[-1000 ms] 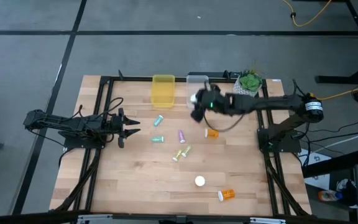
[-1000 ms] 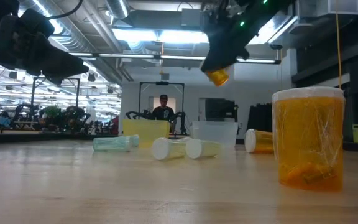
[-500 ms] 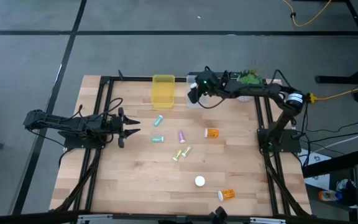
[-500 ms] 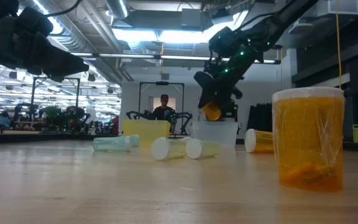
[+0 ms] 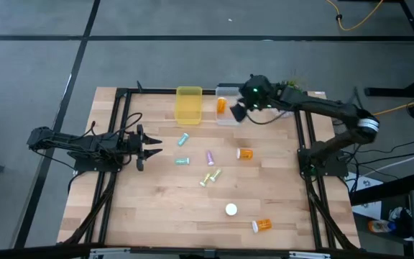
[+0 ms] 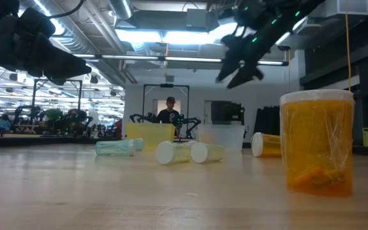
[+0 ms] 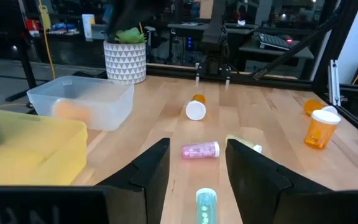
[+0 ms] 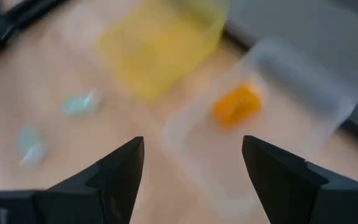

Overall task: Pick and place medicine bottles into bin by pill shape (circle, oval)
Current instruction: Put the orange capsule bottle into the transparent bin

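Note:
An orange medicine bottle (image 5: 221, 106) lies on its side inside the clear bin (image 5: 228, 117) at the table's far edge; it also shows in the right wrist view (image 8: 235, 104). My right gripper (image 5: 238, 113) hangs open just right of and above that bin, holding nothing. Teal (image 5: 183, 139), purple (image 5: 210, 156), yellow-green (image 5: 210, 177) and orange (image 5: 244, 153) bottles lie on the table's middle. One orange bottle (image 5: 231, 209) stands upright near the front and another (image 5: 262, 225) lies beside it. My left gripper (image 5: 155, 146) waits open at the left, pointing toward the bottles.
A yellow bin (image 5: 188, 105) stands left of the clear bin. A white-potted plant (image 5: 290, 92) sits at the far right corner, close behind my right arm. A person stands in the room beyond the table (image 6: 169, 112).
My right gripper carried the orange bottle toward the far edge, came down over the clear bin, opened and let go. The bottle now lies in the clear bin. The gripper has since risen and moved a little toward the right edge.

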Robot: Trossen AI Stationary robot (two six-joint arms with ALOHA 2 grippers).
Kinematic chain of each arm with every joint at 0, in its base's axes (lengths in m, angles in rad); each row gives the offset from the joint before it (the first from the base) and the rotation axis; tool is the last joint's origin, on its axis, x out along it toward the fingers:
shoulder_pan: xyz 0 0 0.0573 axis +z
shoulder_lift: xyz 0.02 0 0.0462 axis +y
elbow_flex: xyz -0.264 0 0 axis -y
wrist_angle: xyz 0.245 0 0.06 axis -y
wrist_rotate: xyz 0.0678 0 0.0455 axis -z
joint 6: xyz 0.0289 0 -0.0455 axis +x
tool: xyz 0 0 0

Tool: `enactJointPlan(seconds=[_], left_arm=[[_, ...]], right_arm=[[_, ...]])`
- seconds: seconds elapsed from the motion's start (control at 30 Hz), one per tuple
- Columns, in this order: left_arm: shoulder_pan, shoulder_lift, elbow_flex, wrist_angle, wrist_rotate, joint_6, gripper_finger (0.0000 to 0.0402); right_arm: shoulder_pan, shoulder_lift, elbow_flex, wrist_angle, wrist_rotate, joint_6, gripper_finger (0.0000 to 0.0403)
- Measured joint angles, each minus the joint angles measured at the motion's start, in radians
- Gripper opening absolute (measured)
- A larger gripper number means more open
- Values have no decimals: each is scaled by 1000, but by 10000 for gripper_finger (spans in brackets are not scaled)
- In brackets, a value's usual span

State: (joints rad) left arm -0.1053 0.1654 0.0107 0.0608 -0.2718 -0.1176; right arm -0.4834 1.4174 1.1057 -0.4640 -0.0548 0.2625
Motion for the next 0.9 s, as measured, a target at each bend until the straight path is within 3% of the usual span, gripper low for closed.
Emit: enactJointPlan(seconds=[0.13,0.33,0.63,0.9], left_arm=[[0,0,0,0,0,-11,149],[0,0,0,0,0,-38,149],[0,0,0,-1,0,-41,149],[0,0,0,-1,0,-41,149]], right_arm=[[56,-98,0,-251,-95,-5,275],[206,-147,0,-513,-97,58,275],[440,-115,0,-496,64,72,275],[502,45,0,-469,167,-13,275]])
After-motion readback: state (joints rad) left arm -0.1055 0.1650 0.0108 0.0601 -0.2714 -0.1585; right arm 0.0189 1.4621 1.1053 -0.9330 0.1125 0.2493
